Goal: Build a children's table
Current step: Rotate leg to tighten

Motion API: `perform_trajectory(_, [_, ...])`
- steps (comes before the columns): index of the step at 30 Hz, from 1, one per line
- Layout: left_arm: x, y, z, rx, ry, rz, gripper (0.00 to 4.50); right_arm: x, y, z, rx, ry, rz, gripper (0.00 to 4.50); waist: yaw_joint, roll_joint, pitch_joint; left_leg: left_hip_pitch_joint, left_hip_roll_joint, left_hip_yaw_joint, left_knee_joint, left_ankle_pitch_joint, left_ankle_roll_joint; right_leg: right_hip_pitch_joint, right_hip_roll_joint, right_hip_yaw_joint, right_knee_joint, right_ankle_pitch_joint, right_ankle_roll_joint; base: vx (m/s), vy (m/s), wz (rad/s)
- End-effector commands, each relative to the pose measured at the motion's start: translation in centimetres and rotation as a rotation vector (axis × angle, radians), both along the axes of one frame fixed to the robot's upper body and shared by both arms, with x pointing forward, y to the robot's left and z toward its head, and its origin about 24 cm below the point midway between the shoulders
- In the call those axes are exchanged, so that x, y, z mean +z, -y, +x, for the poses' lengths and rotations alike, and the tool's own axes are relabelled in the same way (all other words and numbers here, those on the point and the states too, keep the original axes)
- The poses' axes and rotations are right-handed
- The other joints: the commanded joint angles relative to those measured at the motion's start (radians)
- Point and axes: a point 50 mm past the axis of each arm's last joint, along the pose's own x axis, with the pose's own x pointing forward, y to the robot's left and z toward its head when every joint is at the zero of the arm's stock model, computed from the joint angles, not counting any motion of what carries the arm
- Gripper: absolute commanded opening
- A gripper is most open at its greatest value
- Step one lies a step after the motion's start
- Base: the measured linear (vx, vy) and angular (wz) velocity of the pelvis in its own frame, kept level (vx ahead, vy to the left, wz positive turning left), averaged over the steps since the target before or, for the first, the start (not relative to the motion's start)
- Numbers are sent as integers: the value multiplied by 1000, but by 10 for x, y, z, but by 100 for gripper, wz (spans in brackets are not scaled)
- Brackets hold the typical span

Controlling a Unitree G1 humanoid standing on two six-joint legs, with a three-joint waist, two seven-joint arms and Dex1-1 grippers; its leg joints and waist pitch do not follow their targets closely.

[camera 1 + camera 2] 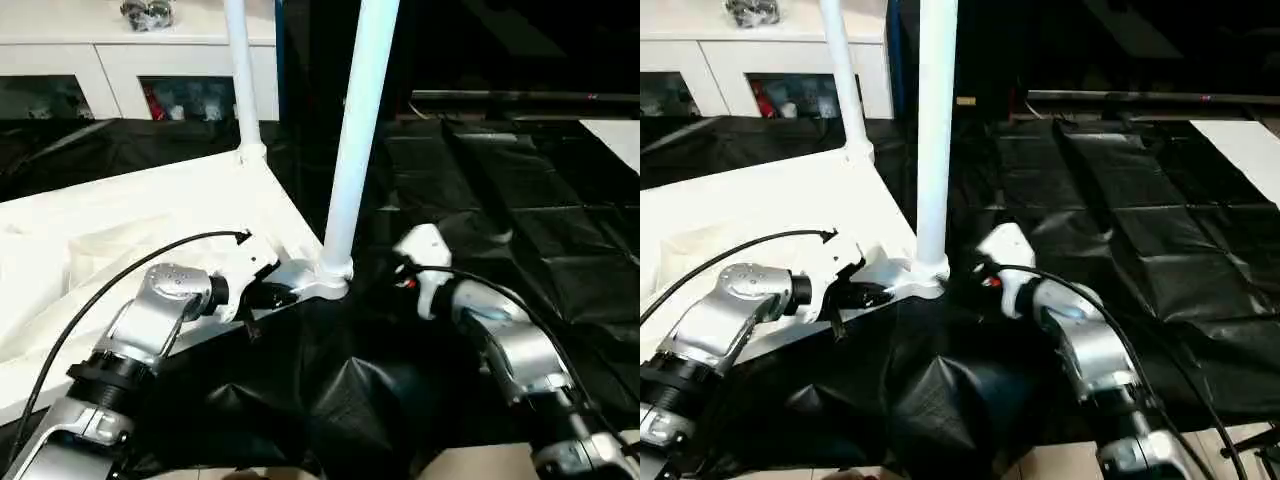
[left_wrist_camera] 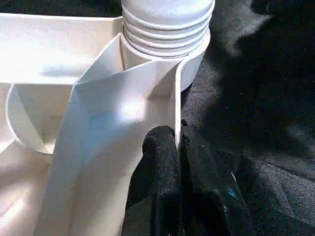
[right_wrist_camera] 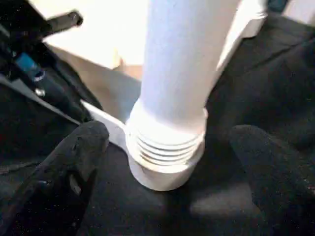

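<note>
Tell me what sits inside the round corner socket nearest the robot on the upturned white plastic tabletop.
A long white tapered tube leg stands upright in that corner socket, its ribbed threads partly showing above the rim. The socket wall hides how deep the leg's end goes.

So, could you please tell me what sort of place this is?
Probably an indoor room set up as a work area: a white cabinet with glass doors stands at the back, black sheeting covers a work table, and the upturned table top lies on it.
</note>
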Motion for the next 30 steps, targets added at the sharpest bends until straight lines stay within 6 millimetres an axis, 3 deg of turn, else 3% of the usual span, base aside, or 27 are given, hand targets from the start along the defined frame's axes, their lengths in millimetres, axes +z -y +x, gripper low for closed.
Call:
perform_trajectory(1, [-15, -2, -9, -24, -79, 33, 0, -1, 1, 2, 11, 12, -26, 442, 3, -3, -53, 24, 68, -25, -72, -142, 38, 25, -94, 49, -81, -2, -249, 0, 0, 0])
perform_trajectory(5, [-12, 0, -9, -46, -68, 18, 0, -3, -4, 12, 16, 22, -67, 442, 4, -4, -54, 24, 68, -25, -73, -144, 28, 26, -94, 48, -77, -7, -255, 0, 0, 0])
perform_trajectory(8, [-12, 0, -9, -48, -68, 22, 0, -2, -7, 17, 15, 20, -62, 442, 5, -9, -55, 25, 69, -24, -71, -123, 39, 27, -95, 49, -74, 27, -256, 0, 0, 0])
perform_trajectory(22, [-14, -1, -10, -53, -72, 34, 0, -5, -21, 21, 85, 38, -15, 442, 5, -14, -55, 23, 70, -23, -71, -120, 51, 28, -96, 47, -71, 32, -260, 0, 0, 0])
perform_trajectory(30, [-15, -2, -10, -52, -77, 42, 0, -5, -23, 24, 85, 49, 0, 359, 5, -15, -55, 25, 71, -23, -73, -131, 47, 26, -96, 47, -73, 17, -264, 0, 0, 0])
